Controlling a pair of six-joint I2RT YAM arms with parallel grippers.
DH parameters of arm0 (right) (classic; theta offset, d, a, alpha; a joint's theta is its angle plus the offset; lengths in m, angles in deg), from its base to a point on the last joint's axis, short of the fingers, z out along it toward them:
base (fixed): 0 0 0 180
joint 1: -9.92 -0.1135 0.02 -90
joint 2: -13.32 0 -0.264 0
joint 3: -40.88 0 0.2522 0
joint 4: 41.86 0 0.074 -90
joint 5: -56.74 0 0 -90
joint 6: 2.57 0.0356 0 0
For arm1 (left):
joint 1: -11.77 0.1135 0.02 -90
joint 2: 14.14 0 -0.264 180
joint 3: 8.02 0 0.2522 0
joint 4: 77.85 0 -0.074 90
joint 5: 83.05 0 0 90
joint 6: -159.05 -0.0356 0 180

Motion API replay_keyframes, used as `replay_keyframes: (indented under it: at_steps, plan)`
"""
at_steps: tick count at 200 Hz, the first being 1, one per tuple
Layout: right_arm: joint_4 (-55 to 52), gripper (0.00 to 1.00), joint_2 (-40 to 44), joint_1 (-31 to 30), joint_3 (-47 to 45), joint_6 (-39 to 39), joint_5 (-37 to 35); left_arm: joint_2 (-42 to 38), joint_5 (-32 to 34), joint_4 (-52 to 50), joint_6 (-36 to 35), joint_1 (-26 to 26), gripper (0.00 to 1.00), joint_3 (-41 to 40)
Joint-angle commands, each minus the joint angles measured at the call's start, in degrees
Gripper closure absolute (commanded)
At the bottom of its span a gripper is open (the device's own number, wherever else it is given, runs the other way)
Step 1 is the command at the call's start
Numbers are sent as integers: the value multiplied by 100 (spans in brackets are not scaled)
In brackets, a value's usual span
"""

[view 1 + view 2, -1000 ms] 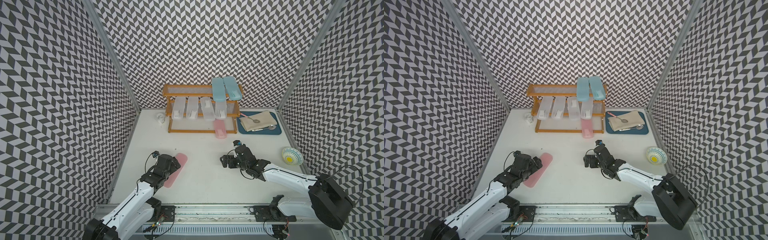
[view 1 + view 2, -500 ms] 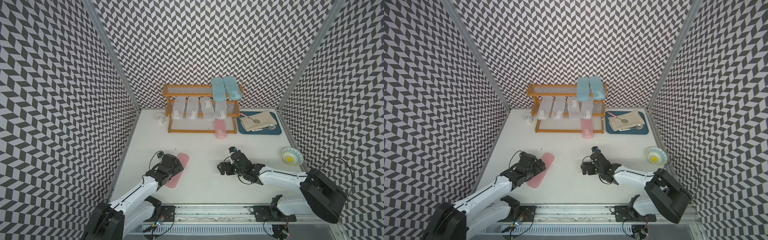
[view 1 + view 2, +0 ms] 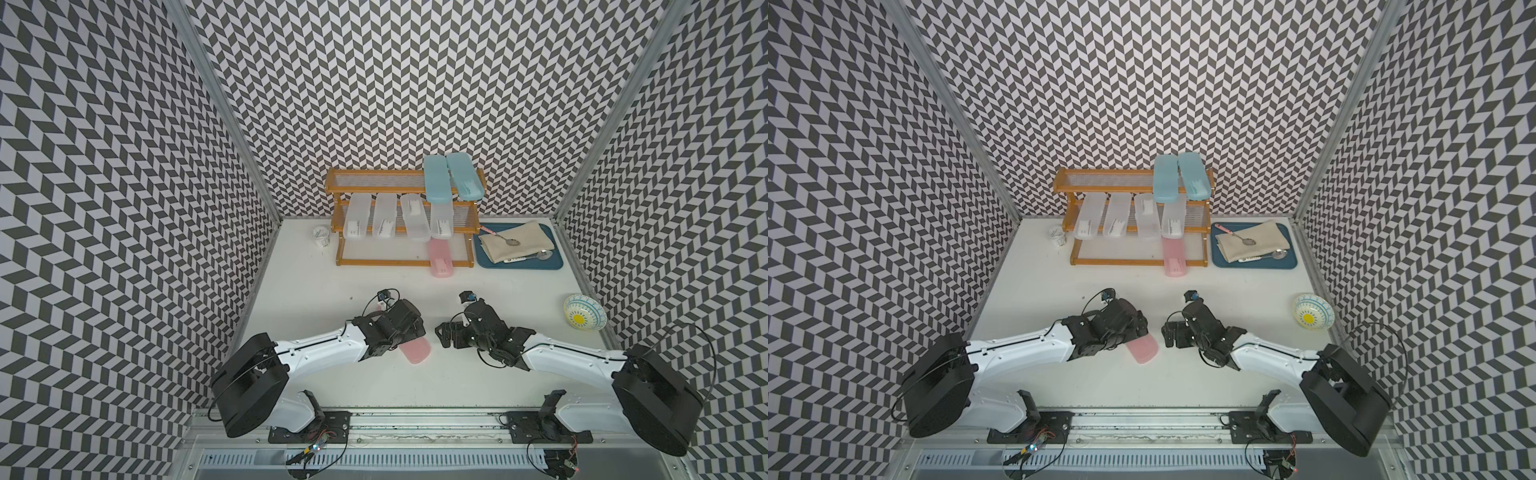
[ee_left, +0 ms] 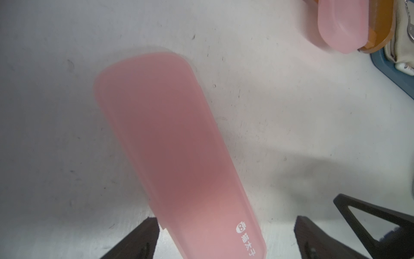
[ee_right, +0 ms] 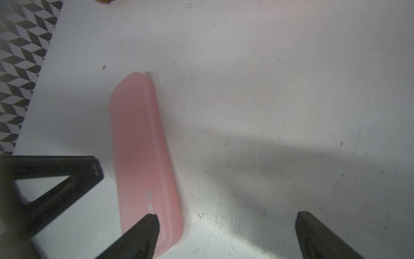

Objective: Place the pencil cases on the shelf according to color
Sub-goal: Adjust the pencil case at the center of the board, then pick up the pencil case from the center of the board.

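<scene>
The pink pencil case point(image 4: 170, 143) looks light, stiff and slick, and is best pinched across its narrow sides. It lies flat on the table point(image 4: 313, 112), its labelled end between the wide-spread, empty fingers of the left gripper point(image 4: 224, 237). The right gripper point(image 5: 226, 224), equally spread and empty, has the case just beside one fingertip.

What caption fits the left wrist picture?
Open left gripper straddling a translucent pink plastic pencil case on the white table.

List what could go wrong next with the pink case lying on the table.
The left hand straddles the loose pink case near its labelled end, so a lift might tip it.
The right hand, also open, sits close by; the two may collide.
The shelved pink case overhangs the shelf front and could get knocked off.
</scene>
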Motion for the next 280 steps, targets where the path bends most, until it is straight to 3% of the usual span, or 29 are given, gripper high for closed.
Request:
replay_keyframes:
  at_steps: [1,28,49,97,152,280]
  plan:
    - [138,1,396,-79,-179,-97,245,-275,413,-370,41,59,0,-130]
    - [103,1,543,-310,-231,-415,403,-1066,516,-443,51,346,0,-718]
    - [-73,1,494,-760,-5,-700,79,-1785,496,-594,-94,796,0,-1175]
    - [-330,1,-462,-1734,687,-960,-478,-3047,334,-642,-672,1729,0,-1643]
    - [-345,1,-1355,-2033,997,-895,-964,-3136,35,-653,-1176,2342,0,-1564]
    - [-476,4,-2181,-2366,1205,-259,-1495,-3394,-107,-624,-1261,2638,0,-1740]
